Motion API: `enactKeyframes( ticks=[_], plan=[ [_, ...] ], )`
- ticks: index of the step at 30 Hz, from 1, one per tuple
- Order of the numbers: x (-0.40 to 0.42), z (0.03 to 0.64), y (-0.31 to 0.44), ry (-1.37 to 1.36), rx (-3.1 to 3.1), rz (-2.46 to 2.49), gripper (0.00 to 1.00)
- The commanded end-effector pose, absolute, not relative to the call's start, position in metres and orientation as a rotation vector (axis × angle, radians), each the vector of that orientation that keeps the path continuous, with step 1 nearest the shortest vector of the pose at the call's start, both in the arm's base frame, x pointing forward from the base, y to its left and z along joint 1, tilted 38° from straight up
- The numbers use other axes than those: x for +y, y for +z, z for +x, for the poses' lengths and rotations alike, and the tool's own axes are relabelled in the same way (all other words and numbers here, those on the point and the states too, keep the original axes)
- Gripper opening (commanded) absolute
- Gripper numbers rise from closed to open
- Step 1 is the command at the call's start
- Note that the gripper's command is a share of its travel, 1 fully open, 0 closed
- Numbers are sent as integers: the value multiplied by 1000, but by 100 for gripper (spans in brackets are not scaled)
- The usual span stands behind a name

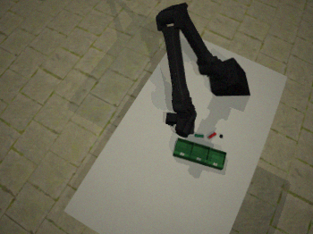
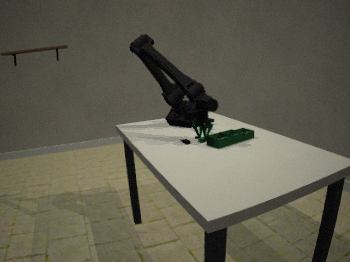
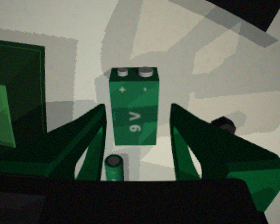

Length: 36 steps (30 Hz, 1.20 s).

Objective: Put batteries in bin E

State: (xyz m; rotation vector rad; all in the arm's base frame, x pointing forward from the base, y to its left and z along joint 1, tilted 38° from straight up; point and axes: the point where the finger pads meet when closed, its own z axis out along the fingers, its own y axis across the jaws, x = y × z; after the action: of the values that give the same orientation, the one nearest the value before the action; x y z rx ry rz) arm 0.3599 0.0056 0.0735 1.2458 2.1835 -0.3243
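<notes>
My gripper (image 3: pixel 138 112) (image 2: pixel 202 137) is open and points down, its fingers apart on either side of a green 9 V battery (image 3: pixel 134 117). Gaps show on both sides of the battery, which the arm hides in the top view. A smaller green cylindrical battery (image 3: pixel 114 169) (image 1: pixel 198 136) lies beside it, partly hidden by the gripper body in the wrist view. A red cylindrical thing (image 1: pixel 212 135) lies farther along. The green bin row (image 1: pixel 198 153) (image 2: pixel 231 138) (image 3: pixel 37 75) has three compartments; its label letters are unreadable.
A small dark thing (image 3: pixel 224 124) lies behind the right finger in the wrist view. Another small dark thing (image 1: pixel 221 136) lies past the red one. A dark thing (image 2: pixel 186 141) shows left of the fingers in the exterior view; I cannot tell which it is.
</notes>
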Motion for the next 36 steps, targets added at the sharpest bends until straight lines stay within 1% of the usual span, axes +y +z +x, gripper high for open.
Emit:
enactKeyframes(
  ticks=[1, 22, 36],
  plan=[
    [0, 363, 72, -322, 2182, 1235, 41],
    [-6, 363, 62, -330, 2184, 1240, 41],
    [-2, 380, 74, -311, 2172, 1239, 41]
  ],
)
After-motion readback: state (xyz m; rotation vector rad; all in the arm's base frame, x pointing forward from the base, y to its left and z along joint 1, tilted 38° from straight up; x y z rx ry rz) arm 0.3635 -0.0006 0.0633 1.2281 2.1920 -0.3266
